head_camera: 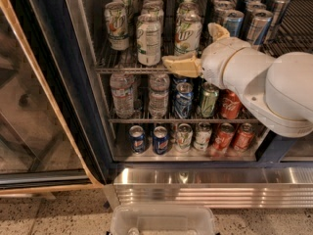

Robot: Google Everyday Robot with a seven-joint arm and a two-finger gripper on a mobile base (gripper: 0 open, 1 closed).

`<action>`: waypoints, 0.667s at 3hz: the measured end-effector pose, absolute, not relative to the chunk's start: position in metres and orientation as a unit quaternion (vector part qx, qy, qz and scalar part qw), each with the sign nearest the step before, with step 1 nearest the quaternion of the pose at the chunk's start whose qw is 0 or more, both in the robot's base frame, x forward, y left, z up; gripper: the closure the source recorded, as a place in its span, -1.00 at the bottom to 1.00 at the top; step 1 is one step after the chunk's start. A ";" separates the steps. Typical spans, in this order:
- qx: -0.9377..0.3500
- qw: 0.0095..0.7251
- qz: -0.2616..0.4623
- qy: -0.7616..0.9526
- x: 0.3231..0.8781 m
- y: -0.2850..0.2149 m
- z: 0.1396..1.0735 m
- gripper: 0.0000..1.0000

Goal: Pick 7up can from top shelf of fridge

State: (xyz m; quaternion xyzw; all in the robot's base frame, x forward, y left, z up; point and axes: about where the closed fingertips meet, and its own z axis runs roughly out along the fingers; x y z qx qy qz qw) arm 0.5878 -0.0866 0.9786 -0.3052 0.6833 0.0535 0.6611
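Fridge (58, 87) interior seen from the front and slightly above. Its dark frame runs down the picture at 9 o'clock, with the glass door (29, 111) swung open beyond it. The top shelf (122, 68), a wire rack with a flat front rail, crosses the view at 12 o'clock. Rows of white-and-green cans stand on it.

The 7up can (188, 33) heads the row nearest the robot's arm and stands upright at the shelf's front edge. Other 7up cans (148, 39) front the rows at its 9 o'clock. Slim blue-and-silver cans (254, 22) fill the shelf at its 3 o'clock.

The gripper (190, 45) reaches in from 3 o'clock on a bulky white arm (274, 82). Its two cream fingers (182, 65) are spread wide apart. One lies level along the front rail at the can's 6 o'clock, and the other pokes up at the can's 3 o'clock. Whether either one touches the can cannot be told.

On the rack below stand two water bottles (122, 94), then a blue can (183, 101), a green can (209, 99) and a red can (230, 104). The lowest row (183, 137) holds blue, silver and red cans. A ribbed steel panel (210, 187) spans the fridge's base. A clear plastic bin (164, 222) sits on the speckled floor (49, 214) at the picture's 6 o'clock.
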 end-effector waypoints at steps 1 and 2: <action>-0.306 0.660 0.059 0.683 0.600 -0.076 0.970 -0.46; -0.301 0.664 0.057 0.682 0.605 -0.076 0.971 -0.50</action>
